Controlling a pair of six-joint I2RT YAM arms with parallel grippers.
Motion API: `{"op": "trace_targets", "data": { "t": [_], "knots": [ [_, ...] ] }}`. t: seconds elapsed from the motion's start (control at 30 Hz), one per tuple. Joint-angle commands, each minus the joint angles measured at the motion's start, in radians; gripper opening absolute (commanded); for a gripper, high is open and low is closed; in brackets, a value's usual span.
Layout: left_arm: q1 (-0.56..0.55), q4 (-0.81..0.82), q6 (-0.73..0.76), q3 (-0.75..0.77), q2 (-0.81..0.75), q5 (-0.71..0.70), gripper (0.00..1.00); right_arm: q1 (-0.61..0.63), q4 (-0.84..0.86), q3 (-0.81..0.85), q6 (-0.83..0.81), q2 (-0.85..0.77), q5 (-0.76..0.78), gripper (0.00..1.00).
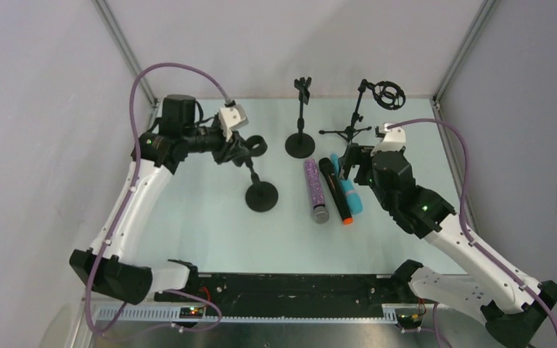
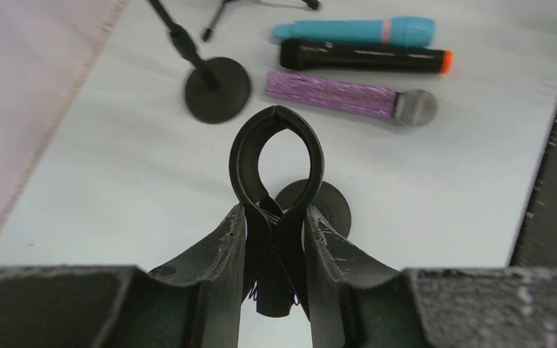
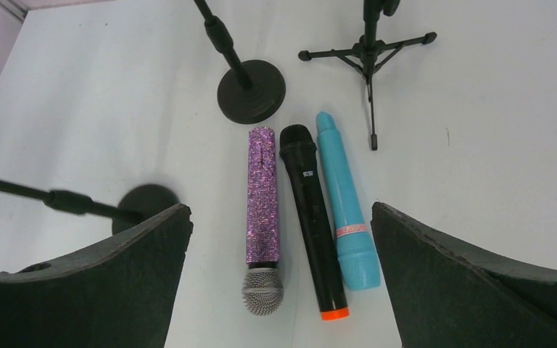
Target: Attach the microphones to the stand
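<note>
The three microphones are laid side by side on the pale worktop (image 1: pixel 188 232), roughly at its middle. The purple glittery microphone (image 1: pixel 315 190) (image 3: pixel 262 196) is placed on the left of the row, with its silver mesh head turned toward the near edge. The black microphone (image 1: pixel 336 190) (image 3: pixel 312 217) is set in the middle, its orange end likewise turned to the near edge. The teal microphone (image 1: pixel 349 192) (image 3: pixel 342 196) is placed on the right, close against the black one. None of them is mounted on a stand.

The left fingers (image 2: pixel 217 254) are clenched on the pinch handles of the ring-shaped clip (image 2: pixel 276 114) at the top of the left round-base stand (image 1: pixel 261 196), whose disc foot is seen on the worktop to the left of the microphones. The tips of the clip are seen meeting at the top of the ring.

The right fingers (image 3: pixel 130 275) are spread wide and are held above the row of microphones, nothing being grasped between them.

A second round-base stand (image 1: pixel 299 145) (image 3: pixel 250 90) is placed just behind the purple microphone's far end. A tripod stand (image 1: pixel 347 132) (image 3: pixel 368 51) carrying a ring-shaped shock mount (image 1: pixel 388 94) is set at the far right, behind the teal microphone.
</note>
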Motion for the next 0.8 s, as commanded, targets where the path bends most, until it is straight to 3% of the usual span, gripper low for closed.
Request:
{"op": "trace_targets", "data": {
  "t": [0.0,0.3,0.37,0.5,0.57,0.77],
  "knots": [
    [-0.05,-0.037,-0.028,-0.069,-0.091,0.004,0.0,0.038,0.012,0.025,0.002,0.01,0.042,1.0],
    [-0.136,-0.066,0.006,-0.134,-0.158,-0.111,0.0,0.112,0.005,0.026,0.036,0.026,0.091,1.0],
    [-0.163,-0.068,0.005,-0.123,-0.148,-0.144,0.04,0.125,0.002,0.025,0.04,0.025,0.099,1.0],
    [-0.22,-0.065,0.008,-0.095,-0.106,-0.177,0.31,0.131,0.004,0.025,0.04,0.021,0.112,1.0],
    [-0.237,-0.066,0.012,-0.075,-0.078,-0.192,0.39,0.13,0.006,0.026,0.039,0.021,0.113,1.0],
    [-0.24,-0.066,0.046,-0.024,-0.017,-0.263,0.5,0.13,0.005,0.026,0.027,0.027,0.121,1.0]
  ]
}}
